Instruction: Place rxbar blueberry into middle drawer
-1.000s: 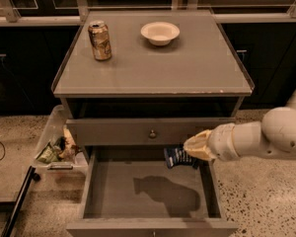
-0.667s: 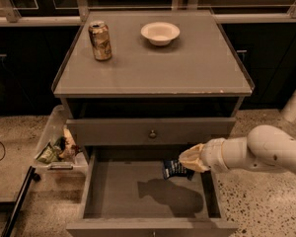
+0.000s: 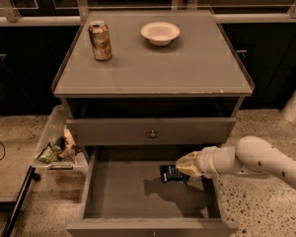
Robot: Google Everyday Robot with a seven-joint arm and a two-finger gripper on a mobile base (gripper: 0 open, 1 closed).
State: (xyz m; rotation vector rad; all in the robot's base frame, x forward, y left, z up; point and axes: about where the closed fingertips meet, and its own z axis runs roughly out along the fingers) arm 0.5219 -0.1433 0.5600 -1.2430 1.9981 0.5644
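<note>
The rxbar blueberry (image 3: 170,174), a small dark blue bar with white print, hangs at the tip of my gripper (image 3: 186,165). The gripper is shut on it and reaches in from the right over the open middle drawer (image 3: 119,194). The bar is held a little above the drawer's grey floor, near its back right part. Its shadow falls on the floor just in front of it. The white arm (image 3: 256,159) crosses the drawer's right wall.
The closed drawer above has a small round knob (image 3: 152,133). A tan can (image 3: 99,40) and a white bowl (image 3: 160,32) stand on the cabinet top (image 3: 153,73). A clear bin with wrappers (image 3: 56,146) sits on the floor at the left.
My gripper has moved left and down with the bar, from beside the drawer's right wall to over the drawer floor.
</note>
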